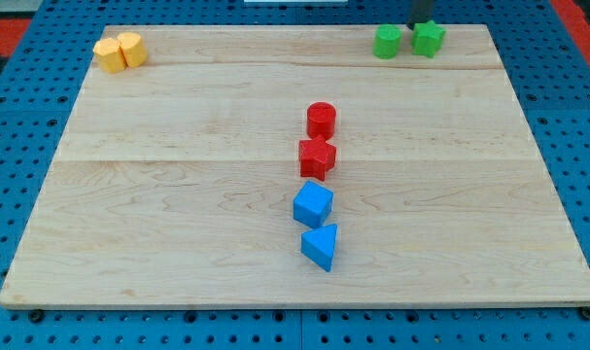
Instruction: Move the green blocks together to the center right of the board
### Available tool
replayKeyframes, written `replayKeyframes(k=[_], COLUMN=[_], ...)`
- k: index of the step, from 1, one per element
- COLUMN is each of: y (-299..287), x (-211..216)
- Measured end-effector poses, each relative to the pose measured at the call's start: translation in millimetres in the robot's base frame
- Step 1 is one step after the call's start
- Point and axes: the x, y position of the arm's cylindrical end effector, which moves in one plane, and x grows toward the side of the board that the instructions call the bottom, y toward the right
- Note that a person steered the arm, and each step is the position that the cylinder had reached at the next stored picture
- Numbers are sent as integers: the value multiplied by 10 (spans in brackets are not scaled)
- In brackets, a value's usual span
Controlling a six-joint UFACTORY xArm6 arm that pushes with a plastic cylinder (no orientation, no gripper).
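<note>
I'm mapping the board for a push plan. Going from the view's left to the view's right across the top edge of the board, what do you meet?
Two yellow blocks touching each other → green cylinder-like block → green star-like block, with my tip just above it at the view's top.

We see only a short stub of our rod (420, 12) at the view's top edge; it is dark, straight-sided, plain; no markings show.
</note>
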Motion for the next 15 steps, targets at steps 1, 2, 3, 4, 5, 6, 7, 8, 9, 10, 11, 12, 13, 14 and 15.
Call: replayKeyframes(k=[1, 2, 3, 4, 5, 6, 7, 8, 9, 10, 11, 12, 13, 14, 15], y=[55, -36, 10, 10, 12, 99, 578, 470, -178, -611, -612, -700, -779, -938, -939], x=[243, 637, 1041, 1452, 1633, 1113, 612, 252, 120, 146, 413, 554, 286, 377, 696])
